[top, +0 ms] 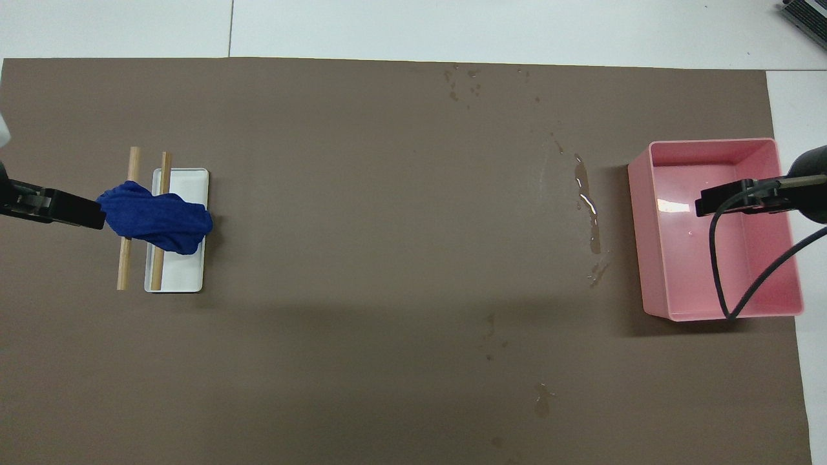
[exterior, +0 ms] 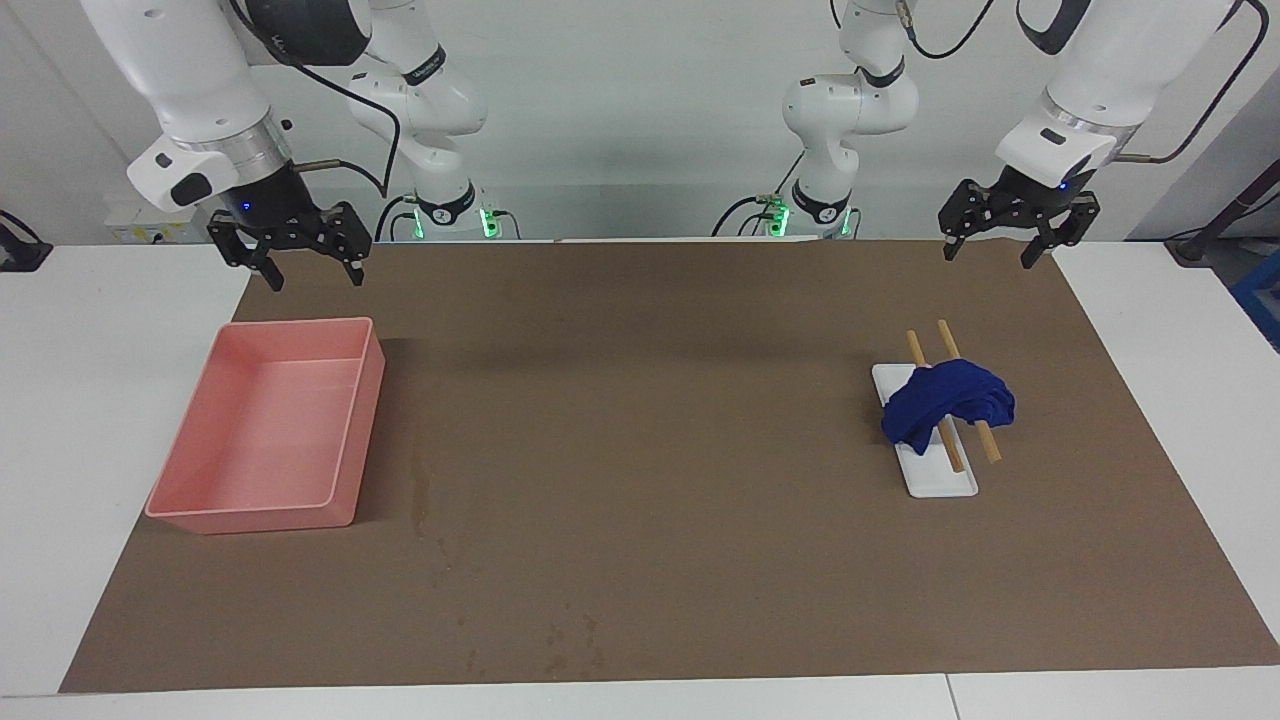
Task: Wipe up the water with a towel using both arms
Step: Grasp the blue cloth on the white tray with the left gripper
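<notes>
A crumpled dark blue towel (exterior: pixel 950 405) (top: pixel 158 223) lies draped over two wooden sticks (exterior: pixel 915 348), one lying lengthwise on a small white tray (exterior: pixel 945 482) and the other beside it, toward the left arm's end of the mat. The water (exterior: pixel 420 480) (top: pixel 585 194) is a thin wet streak on the brown mat beside the pink bin, with small drip blotches (exterior: pixel 570 640) (top: pixel 541 400) scattered around it. My left gripper (exterior: pixel 988 258) (top: pixel 84 213) hangs open and empty in the air, over the left arm's end of the mat. My right gripper (exterior: pixel 315 280) (top: pixel 717 201) also hangs open and empty, raised above the middle of the bin.
An open pink plastic bin (exterior: pixel 250 520) (top: pixel 636 239) stands at the right arm's end of the mat. The brown mat (exterior: pixel 650 400) covers most of the white table. A black cable (top: pixel 749 284) from the right arm hangs over the bin.
</notes>
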